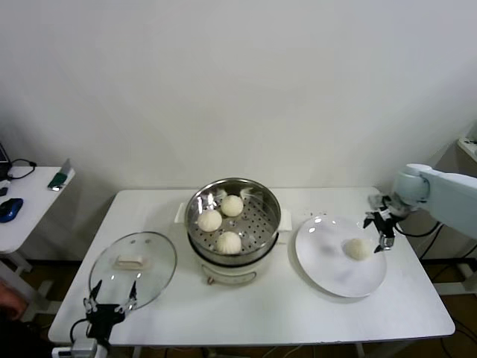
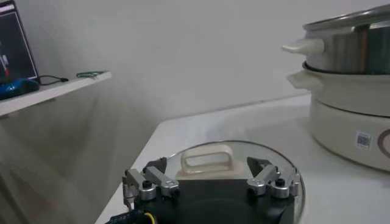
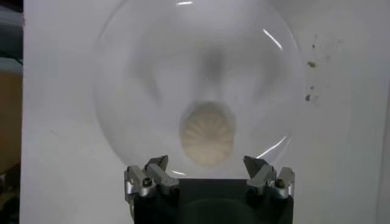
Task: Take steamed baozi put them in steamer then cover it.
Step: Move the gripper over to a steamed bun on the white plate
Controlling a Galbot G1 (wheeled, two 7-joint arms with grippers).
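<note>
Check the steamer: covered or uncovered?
Uncovered. The steamer shows three baozi inside; the cover lies on the table beside it.

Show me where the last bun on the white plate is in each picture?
Head view: the small round cream-white dough bun lies on the flat round white plate, to the right of the shiny steel steamer pot, just beside the open right gripper.
Left wrist view: not in it.
Right wrist view: the bun lies mid-picture, just beyond the gripper.
Shared landmark: the white plate.
</note>
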